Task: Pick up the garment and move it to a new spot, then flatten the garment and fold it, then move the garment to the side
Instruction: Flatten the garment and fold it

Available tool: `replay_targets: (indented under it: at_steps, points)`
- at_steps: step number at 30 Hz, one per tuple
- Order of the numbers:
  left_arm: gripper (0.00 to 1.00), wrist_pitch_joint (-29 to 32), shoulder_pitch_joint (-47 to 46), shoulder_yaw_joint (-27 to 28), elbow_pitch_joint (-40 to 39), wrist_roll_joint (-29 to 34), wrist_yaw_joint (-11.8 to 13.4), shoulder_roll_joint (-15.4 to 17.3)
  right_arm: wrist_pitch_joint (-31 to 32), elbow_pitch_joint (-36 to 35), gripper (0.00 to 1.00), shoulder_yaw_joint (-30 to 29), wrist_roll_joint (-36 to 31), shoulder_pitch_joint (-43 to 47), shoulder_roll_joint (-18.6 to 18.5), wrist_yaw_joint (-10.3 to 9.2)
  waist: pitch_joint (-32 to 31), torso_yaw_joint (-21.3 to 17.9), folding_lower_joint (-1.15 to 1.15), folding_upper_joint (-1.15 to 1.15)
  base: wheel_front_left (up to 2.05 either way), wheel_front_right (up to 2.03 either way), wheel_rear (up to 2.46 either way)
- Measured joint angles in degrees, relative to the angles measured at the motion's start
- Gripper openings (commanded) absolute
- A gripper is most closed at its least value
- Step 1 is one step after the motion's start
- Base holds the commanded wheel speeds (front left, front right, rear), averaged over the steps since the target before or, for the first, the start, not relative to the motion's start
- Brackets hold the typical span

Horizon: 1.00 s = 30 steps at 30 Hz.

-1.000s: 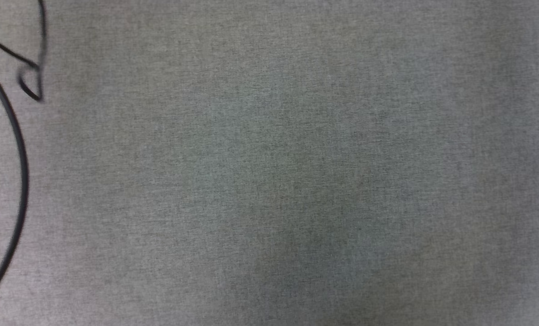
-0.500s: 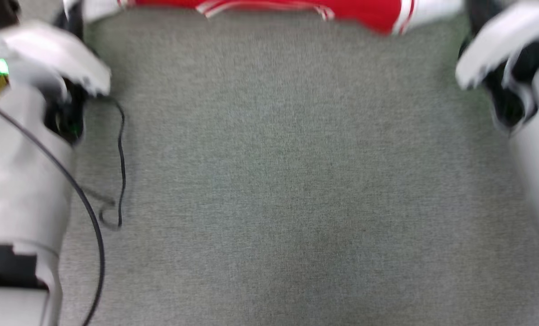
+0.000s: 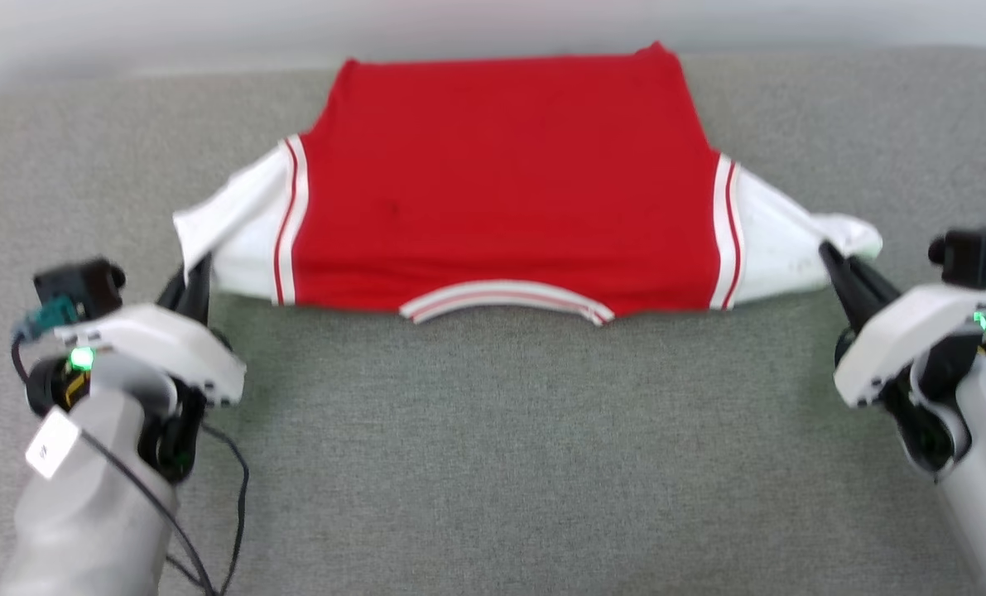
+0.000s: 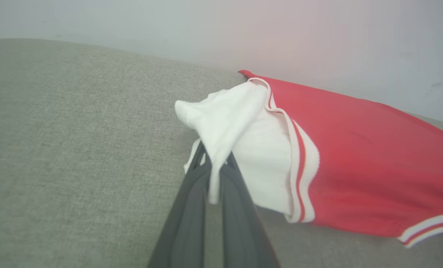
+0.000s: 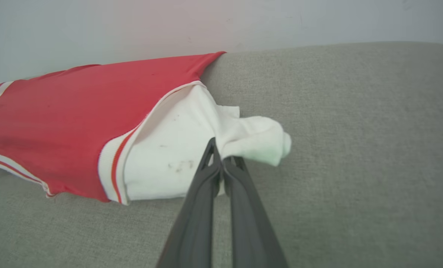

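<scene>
Grey cloth (image 3: 493,463) covers the flat top where the red T-shirt (image 3: 501,190) lies spread in the upper middle of the frame, striped collar toward the bottom, with the left gripper (image 3: 197,277) at lower left and the right gripper (image 3: 832,258) at the right edge each pinched tight on one of its white sleeves (image 3: 240,219).

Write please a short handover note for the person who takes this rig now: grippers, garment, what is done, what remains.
Left gripper: shut on one white sleeve of the garment.
Right gripper: shut on the other white sleeve.
Garment: spread on the grey fabric surface between both grippers, plain red side up, collar toward the robot.
Done: body laid out nearly flat.
Left: release and smooth the sleeves, fold, move aside.
</scene>
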Motion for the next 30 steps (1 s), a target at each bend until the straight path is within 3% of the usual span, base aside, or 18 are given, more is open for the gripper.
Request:
replay_targets:
  at_steps: [1, 11, 12, 13, 20, 25, 30]
  points:
    - [0.0, 0.0, 0.0, 0.0, 0.0, 0.0, 0.0, 0.0, 0.0, 0.0, 0.0, 0.0, 0.0, 0.0, 0.0, 0.0, 0.0, 0.0, 0.0, 0.0, 0.0, 0.0, 0.0]
    - [0.0, 8.68, 27.94, 3.05, -27.7, -3.9, 11.36, 4.59, 7.08, -14.62, 0.0, -10.99, -5.41, 20.9, 1.15, 0.1, -7.01, 0.68, 0.0, 0.0, 0.0, 0.0, 0.0]
    - [0.0, 8.68, 27.94, 3.05, -27.7, -3.9, 11.36, 4.59, 7.08, -14.62, 0.0, -10.99, -5.41, 20.9, 1.15, 0.1, -7.01, 0.68, 0.0, 0.0, 0.0, 0.0, 0.0]
    - [0.0, 10.16, 32.83, 3.67, -32.92, -4.38, 13.77, 5.17, 9.01, -17.7, 0.0, -13.77, -6.56, 25.33, 2.59, 0.11, -7.8, 0.97, 0.0, 0.0, 0.0, 0.0, 0.0]
    - [0.0, 15.62, 46.99, 4.76, -46.85, -6.22, 20.27, 6.83, 16.72, -30.53, 0.0, -23.29, -11.66, 40.72, 9.9, 0.18, -10.0, 1.95, 0.01, 0.0, 0.0, 0.0, 0.0]
    - [0.0, 17.16, 49.86, 3.53, -47.73, -6.1, 21.12, 7.15, 20.65, -33.67, 0.0, -24.91, -13.63, 45.86, 12.78, 0.1, -10.31, 2.35, 0.01, 0.0, 0.0, 0.0, 0.0]
    - [0.0, 15.81, 50.05, 1.49, -45.18, -5.35, 19.87, 5.98, 22.45, -33.19, 0.0, -25.24, -14.84, 48.31, 14.79, 0.0, -10.25, 2.71, 0.02, 0.0, 0.0, 0.0, 0.0]
